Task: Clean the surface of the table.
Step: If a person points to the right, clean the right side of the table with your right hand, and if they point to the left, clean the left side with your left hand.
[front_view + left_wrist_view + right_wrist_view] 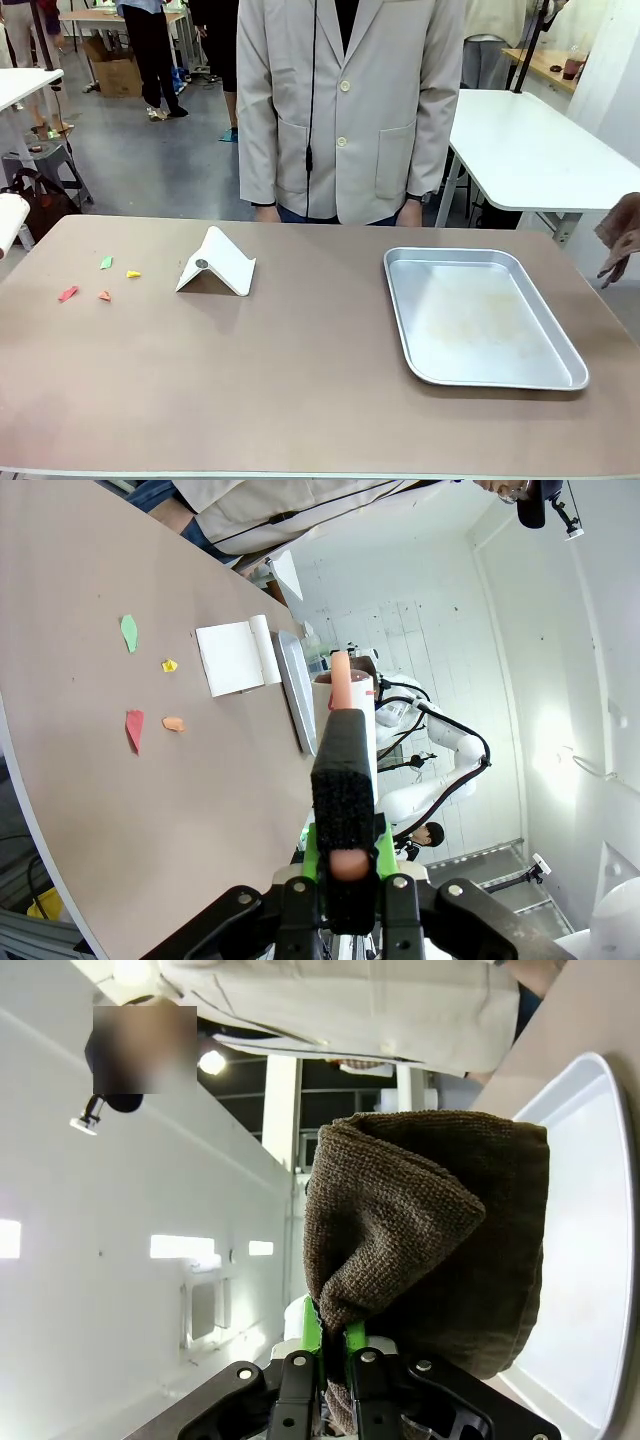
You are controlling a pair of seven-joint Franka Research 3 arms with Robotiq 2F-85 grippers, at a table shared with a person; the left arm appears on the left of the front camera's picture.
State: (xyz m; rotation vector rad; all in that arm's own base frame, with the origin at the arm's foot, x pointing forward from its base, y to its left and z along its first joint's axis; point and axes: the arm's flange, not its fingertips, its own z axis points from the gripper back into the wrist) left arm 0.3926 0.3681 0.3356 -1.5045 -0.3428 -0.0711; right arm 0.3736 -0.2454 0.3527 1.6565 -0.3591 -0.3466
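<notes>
Two edges cut things off: the tabletop (300,400) (spanning the front view) loses its near corners, and the brown cloth (620,235) at 3 o'clock is clipped. Right hand (335,1345) is clamped tight on that cloth, which drapes over it. Left hand (345,858) pinches a black brush. Four paper scraps (104,295) lie at 9 o'clock.

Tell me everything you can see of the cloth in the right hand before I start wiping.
The cloth is dark brown with a coarse looped weave, folded into a thick wad. The right hand is shut on its lower fold. It is held in the air, the silver tray behind it in the wrist view. From the front it hangs at the right edge, clear of the table.
</notes>
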